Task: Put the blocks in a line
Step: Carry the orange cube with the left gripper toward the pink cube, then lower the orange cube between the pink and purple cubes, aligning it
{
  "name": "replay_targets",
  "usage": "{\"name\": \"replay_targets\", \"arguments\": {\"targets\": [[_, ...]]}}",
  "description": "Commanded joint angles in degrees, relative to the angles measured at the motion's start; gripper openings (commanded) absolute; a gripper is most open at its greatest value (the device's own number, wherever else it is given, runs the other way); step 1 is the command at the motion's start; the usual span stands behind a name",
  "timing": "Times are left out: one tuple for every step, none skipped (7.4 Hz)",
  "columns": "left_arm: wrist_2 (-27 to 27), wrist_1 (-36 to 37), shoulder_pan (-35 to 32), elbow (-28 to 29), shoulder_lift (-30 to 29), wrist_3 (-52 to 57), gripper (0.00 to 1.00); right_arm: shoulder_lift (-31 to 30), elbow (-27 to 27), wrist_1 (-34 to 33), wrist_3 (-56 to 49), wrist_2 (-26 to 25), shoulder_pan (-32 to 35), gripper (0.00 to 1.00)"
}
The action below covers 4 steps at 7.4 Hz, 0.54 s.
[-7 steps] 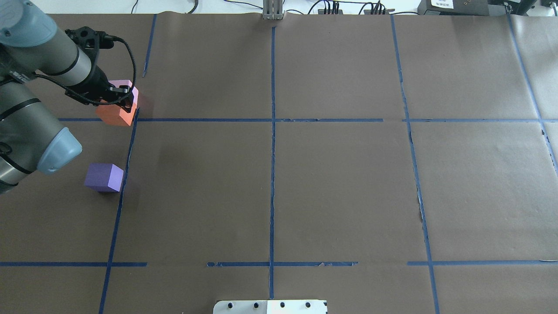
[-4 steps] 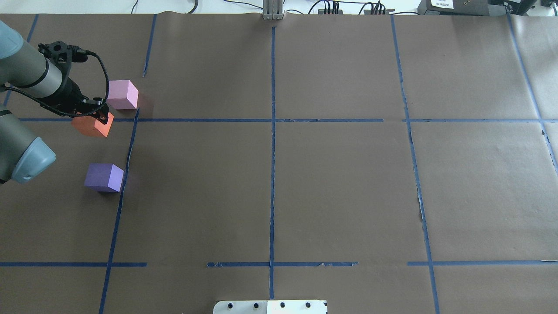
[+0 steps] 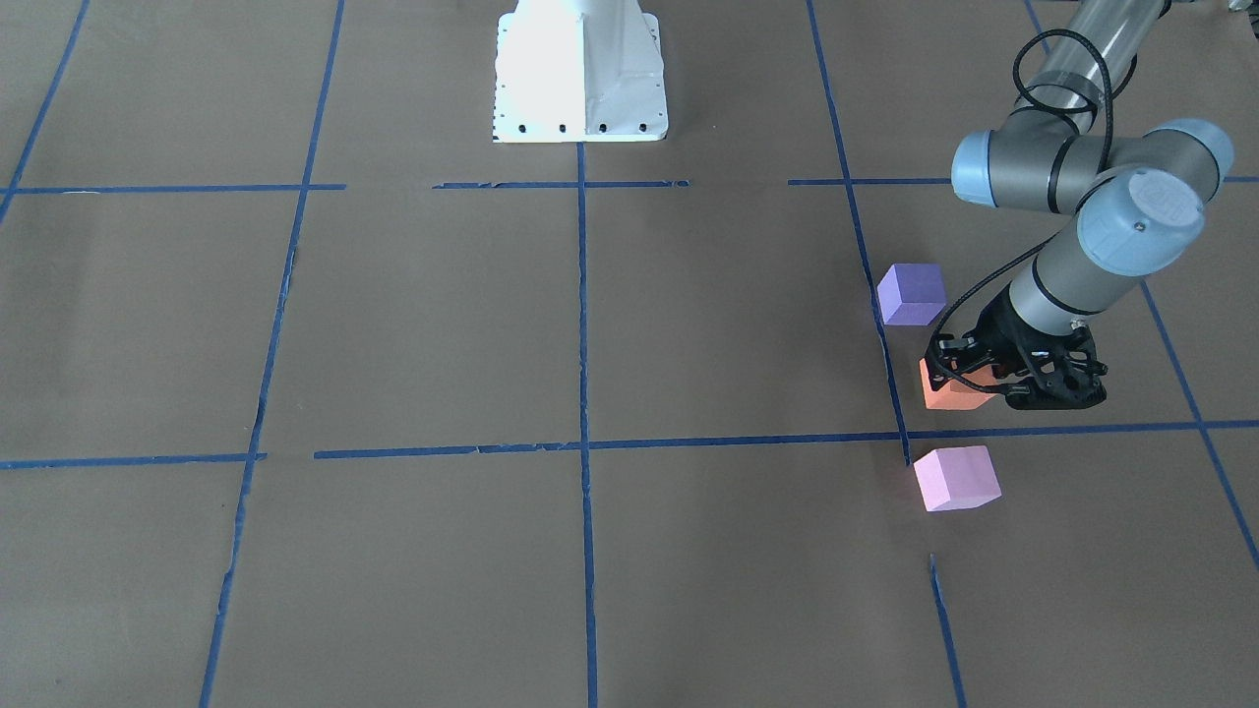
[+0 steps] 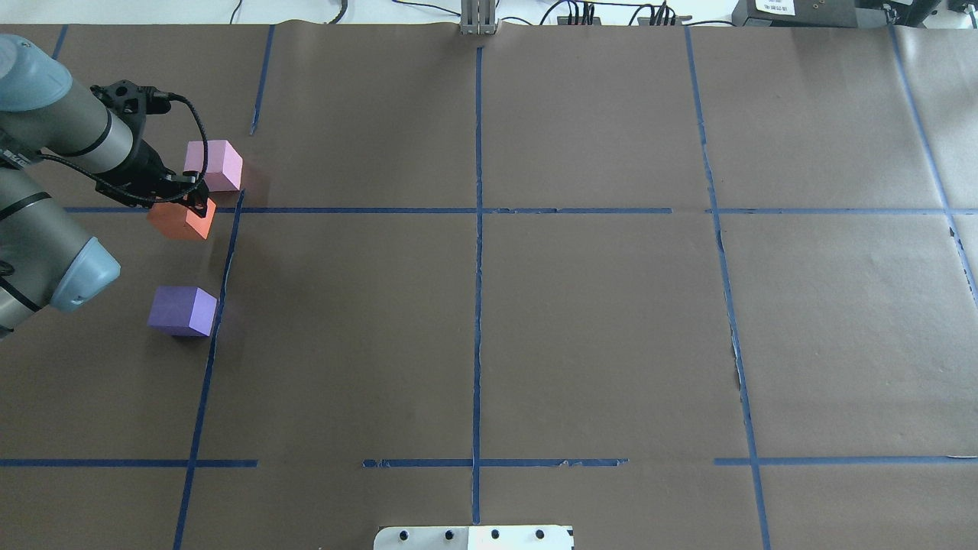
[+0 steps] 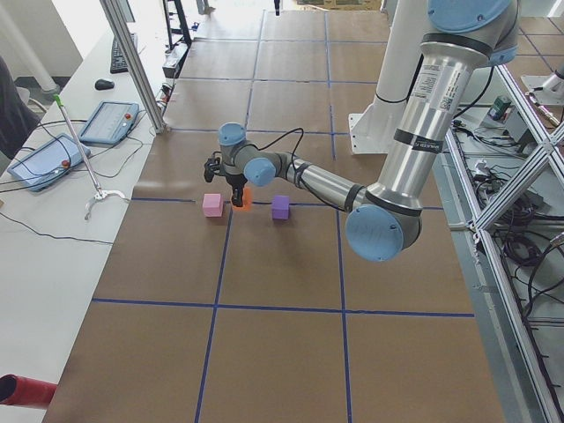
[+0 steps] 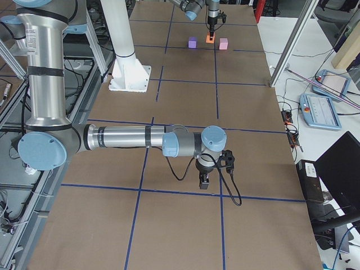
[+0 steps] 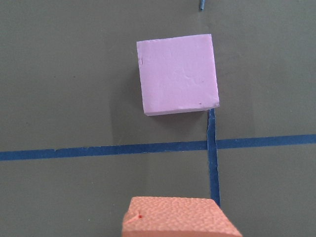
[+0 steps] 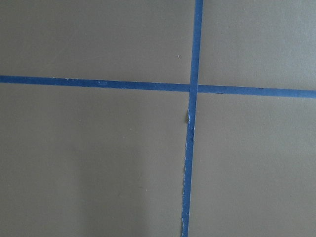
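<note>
Orange matte foam cube (image 4: pixel 181 221) pinched in the black two-finger left gripper (image 4: pixel 187 200), jaws drawn in narrow against two opposite sides, fingers reaching down from above and covering part of the top face. Unclear whether resting on the brown paper (image 4: pixel 581 336) or held just off it. Placed just short of the blue tape crossing (image 4: pixel 238 210): on the robot's side of the cross strip (image 4: pixel 367 210), and to the robot's left of the long strip (image 4: pixel 206 367). From the left wrist camera, only the cube's upper part seen at the bottom edge, with the crossing just beyond its right corner.

Beyond the same crossing, on the side away from the robot, light pink-lilac foam cube (image 4: pixel 214 166), one corner almost at the meeting of the strips; apart from the orange cube and from the gripper, with the cross strip between.

On the robot's side of the crossing, farther back than the orange cube, dark purple foam cube (image 4: pixel 182 310), close beside the long strip on the robot's left of it, standing alone. Orange cube between the other two, nearer the pink.

Far from the crossing, toward the robot's right, right gripper (image 6: pixel 204 181) pointing down over the brown paper; seen only from the side camera, so wide or narrow impossible to tell.
</note>
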Motion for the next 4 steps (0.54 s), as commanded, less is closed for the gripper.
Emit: {"name": "replay_targets", "arguments": {"targets": [[-0.02, -2.43, 0.65, 2.54, -0.85, -3.12, 0.17, 0.00, 0.00, 0.01, 0.00, 0.00, 0.00, 1.00], [-0.02, -3.40, 0.83, 2.98, -0.85, -4.53, 0.17, 0.00, 0.00, 0.01, 0.00, 0.00, 0.00, 1.00], [-0.02, -3.41, 1.09, 3.68, -0.85, -4.55, 0.17, 0.00, 0.00, -0.07, 0.00, 0.00, 0.00, 1.00], [-0.02, -3.41, 1.27, 3.77, -0.76, -4.55, 0.17, 0.00, 0.00, 0.01, 0.00, 0.00, 0.00, 1.00]]}}
